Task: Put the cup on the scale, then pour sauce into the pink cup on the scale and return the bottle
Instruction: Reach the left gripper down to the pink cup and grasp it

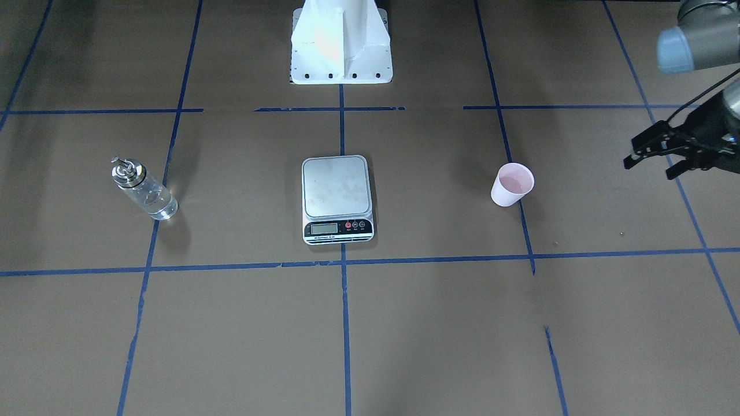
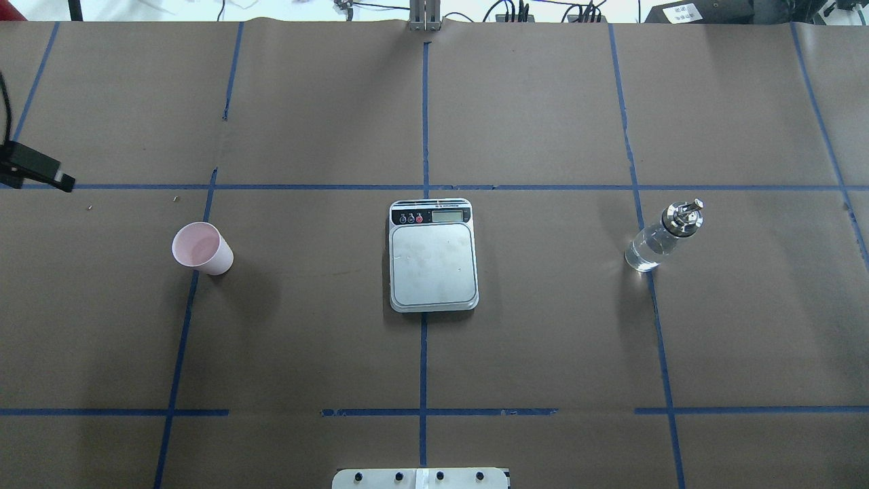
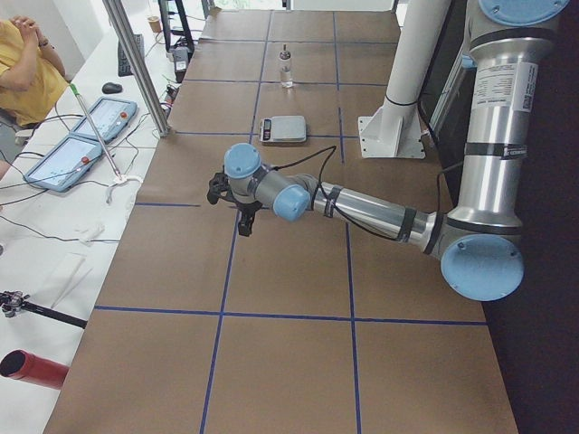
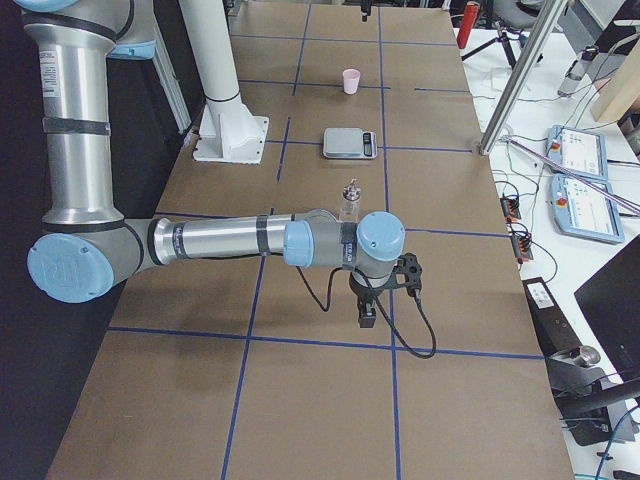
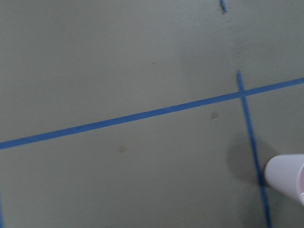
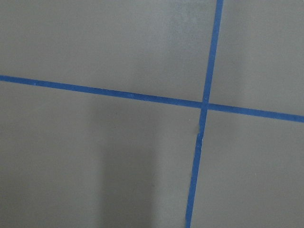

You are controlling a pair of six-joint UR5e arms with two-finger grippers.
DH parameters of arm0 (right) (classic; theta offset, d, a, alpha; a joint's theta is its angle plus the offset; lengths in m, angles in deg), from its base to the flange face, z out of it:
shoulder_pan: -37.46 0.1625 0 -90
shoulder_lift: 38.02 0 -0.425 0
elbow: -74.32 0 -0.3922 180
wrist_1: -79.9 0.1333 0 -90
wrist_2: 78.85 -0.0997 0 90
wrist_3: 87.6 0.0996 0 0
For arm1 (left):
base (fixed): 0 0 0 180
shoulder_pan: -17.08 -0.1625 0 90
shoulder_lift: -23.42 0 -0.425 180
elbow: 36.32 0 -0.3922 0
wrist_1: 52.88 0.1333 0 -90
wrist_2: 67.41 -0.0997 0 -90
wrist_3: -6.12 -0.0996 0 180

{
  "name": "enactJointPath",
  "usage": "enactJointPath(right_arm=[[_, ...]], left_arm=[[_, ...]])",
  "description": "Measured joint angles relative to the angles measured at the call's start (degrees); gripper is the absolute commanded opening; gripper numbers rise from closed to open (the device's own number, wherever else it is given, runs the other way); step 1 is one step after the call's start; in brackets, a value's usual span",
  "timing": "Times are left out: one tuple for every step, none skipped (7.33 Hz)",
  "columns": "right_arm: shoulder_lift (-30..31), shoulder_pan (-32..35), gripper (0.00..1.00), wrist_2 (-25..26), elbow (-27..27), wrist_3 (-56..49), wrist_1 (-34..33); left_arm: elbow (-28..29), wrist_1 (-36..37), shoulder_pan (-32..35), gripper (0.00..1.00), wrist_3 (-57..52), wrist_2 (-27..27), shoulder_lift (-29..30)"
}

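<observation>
The scale (image 2: pixel 432 261), a flat white body under a square, round-cornered silver-grey platform, is lying at the centre of the table (image 2: pixel 543 102), which is covered in matt brown paper gridded with blue tape. Its black display strip is facing away from the robot. The cup (image 2: pixel 201 248), pale pink, tapered and paper-like, is standing upright well to the robot's left of the scale, on a tape line. The bottle (image 2: pixel 662 238), a clear glass cylinder with a shiny metal spout cap, is standing well to the right with colourless sauce (image 1: pixel 156 202) inside. The left gripper (image 1: pixel 650 166), black with its fingers spread and empty, is hovering near the cup. The right gripper (image 4: pixel 372 305) is hanging near the bottle, and it is wide open.
</observation>
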Motion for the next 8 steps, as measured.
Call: enactJointPath(right_arm=[[0.6, -0.3, 1.00, -0.1, 2.0, 0.1, 3.8], [0.9, -0.6, 1.00, 0.0, 3.4, 0.1, 5.9], [1.0, -0.8, 1.00, 0.1, 4.1, 0.0, 6.7], [1.0, -0.9, 1.00, 0.1, 4.3, 0.1, 7.0], [1.1, -1.0, 1.00, 0.0, 4.2, 0.3, 7.1], [1.1, -1.0, 1.00, -0.1, 4.1, 0.6, 7.1], [1.1, -1.1, 1.00, -0.1, 4.0, 0.6, 7.2], [1.1, -1.1, 1.00, -0.1, 3.9, 0.4, 7.2]], left_arm=[[-0.4, -0.6, -4.4, 1.00, 4.3, -2.2, 1.3], [-0.2, -0.7, -8.2, 1.00, 7.9, -3.5, 2.8], [0.5, -0.7, -10.6, 1.00, 10.3, -4.2, 4.0], [1.9, -0.8, -11.8, 1.00, 11.4, -4.5, 4.7], [3.1, -0.9, -12.4, 0.98, 11.9, -4.6, 5.5], [3.7, -0.9, -13.0, 0.94, 12.1, -4.7, 6.0], [4.3, -0.9, -13.7, 0.88, 12.1, -4.7, 6.2], [5.0, -0.9, -14.2, 0.82, 12.1, -4.8, 6.7]])
